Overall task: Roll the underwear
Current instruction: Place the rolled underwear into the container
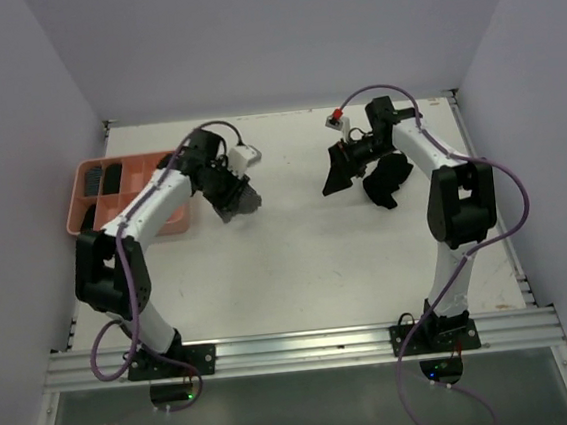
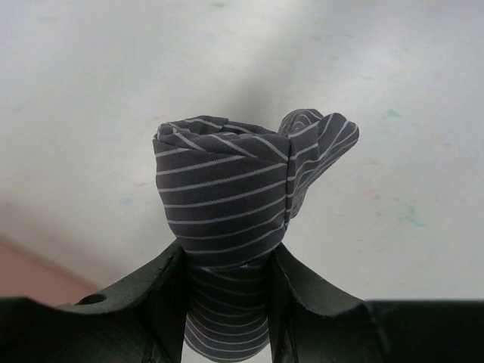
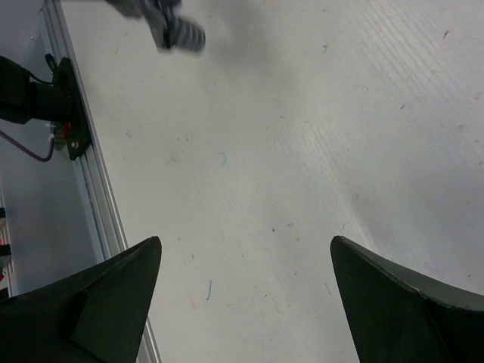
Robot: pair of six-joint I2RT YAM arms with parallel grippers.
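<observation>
Tray [image 1: 74, 197] salmon-pink, compartmented, far left on counter [image 1: 299, 271]; two dark rolled items [image 1: 111, 178] sit side by side in its back compartments, can't tell what they are. Front part of tray partly hidden under left arm [image 1: 152, 205]. Left gripper [image 2: 227, 302] clenched on striped underwear [image 2: 223, 197]: rolled into a tight bundle, upright between the fingers [image 2: 162, 295], over the counter just right of the tray, not in it. Right gripper [image 3: 246, 253] released, jaws wide, nothing between them, bare counter below. Black underwear [image 1: 388, 180] crumpled on counter just beside right gripper, against right arm [image 1: 452, 191], well apart from the tray
</observation>
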